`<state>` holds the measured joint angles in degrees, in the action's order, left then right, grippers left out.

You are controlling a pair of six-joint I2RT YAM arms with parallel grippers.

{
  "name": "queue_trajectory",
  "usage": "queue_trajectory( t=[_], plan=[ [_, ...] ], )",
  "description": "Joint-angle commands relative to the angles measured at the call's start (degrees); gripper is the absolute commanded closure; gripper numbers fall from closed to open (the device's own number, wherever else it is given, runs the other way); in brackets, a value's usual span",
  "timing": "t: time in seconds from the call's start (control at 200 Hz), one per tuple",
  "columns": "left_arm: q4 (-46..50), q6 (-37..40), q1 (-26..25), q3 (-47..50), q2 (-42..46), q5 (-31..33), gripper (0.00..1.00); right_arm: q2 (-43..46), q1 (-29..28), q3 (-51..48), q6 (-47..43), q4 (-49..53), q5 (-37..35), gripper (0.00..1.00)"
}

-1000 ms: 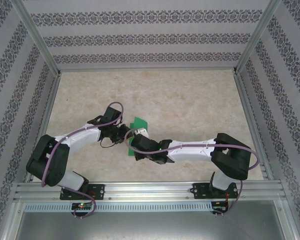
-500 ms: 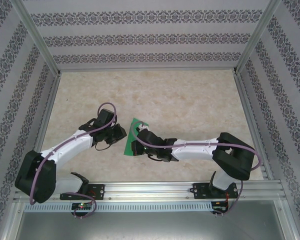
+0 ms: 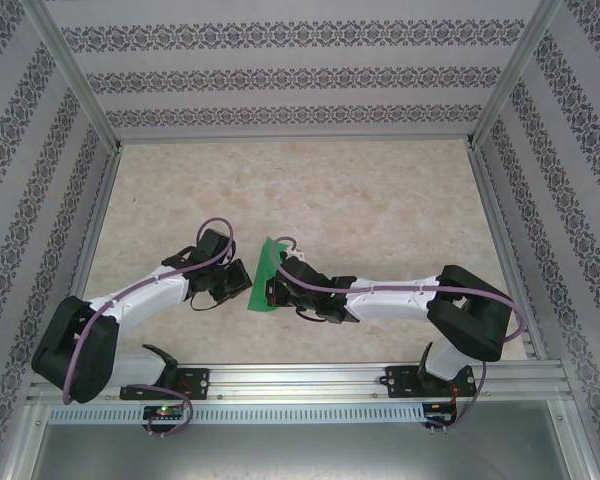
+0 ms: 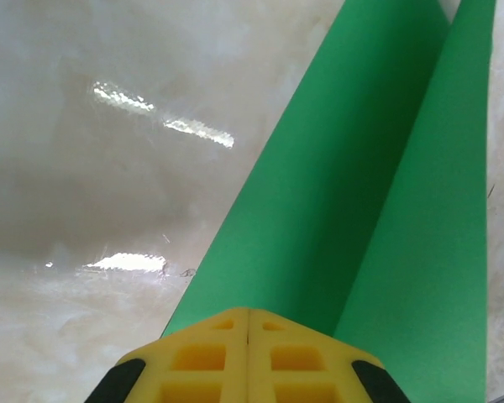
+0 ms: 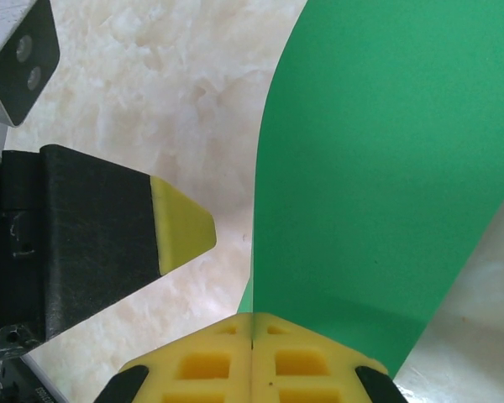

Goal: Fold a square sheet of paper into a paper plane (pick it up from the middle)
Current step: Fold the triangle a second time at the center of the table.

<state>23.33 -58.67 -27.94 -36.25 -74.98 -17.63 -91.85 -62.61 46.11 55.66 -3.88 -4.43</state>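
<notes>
The square sheet of paper point(image 3: 264, 272) is bright green and folded lengthwise into a long narrow V, standing on edge between the two grippers near the table's middle front. My right gripper point(image 3: 274, 288) is shut on its near end. In the right wrist view the sheet point(image 5: 386, 168) rises straight from the seam of the closed yellow tips point(image 5: 252, 317). My left gripper point(image 3: 245, 278) is shut just left of the sheet. Its joined tips point(image 4: 249, 312) sit over the near end of the folded sheet point(image 4: 336, 185). I cannot tell whether they touch. The left gripper's fingertip point(image 5: 183, 227) shows beside the paper's edge.
The beige marbled tabletop point(image 3: 380, 200) stretches open behind and to both sides of the arms. Patterned walls with aluminium posts point(image 3: 80, 80) enclose it. A metal rail point(image 3: 300, 378) runs along the near edge by the arm bases.
The left gripper has closed and swung back beside the sheet's left side. The right gripper has risen slightly and turned with the sheet, which now looks narrower and more on edge.
</notes>
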Motion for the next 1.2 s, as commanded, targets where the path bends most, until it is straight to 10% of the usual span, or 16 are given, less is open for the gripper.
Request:
queue_trajectory(
  t=[0.0, 1.194],
  plan=[
    [-3.9, -1.3, -1.0, -0.2, -2.0, -2.0, 0.94, -0.3, 0.1, 1.5, -0.8, 1.8, -1.0, 1.00],
    [-2.2, 5.5, -2.3, -3.3, -14.3, -1.1, 0.97, -5.7, 7.1, 11.4, -19.2, 21.2, 8.9, 0.96]
  ],
)
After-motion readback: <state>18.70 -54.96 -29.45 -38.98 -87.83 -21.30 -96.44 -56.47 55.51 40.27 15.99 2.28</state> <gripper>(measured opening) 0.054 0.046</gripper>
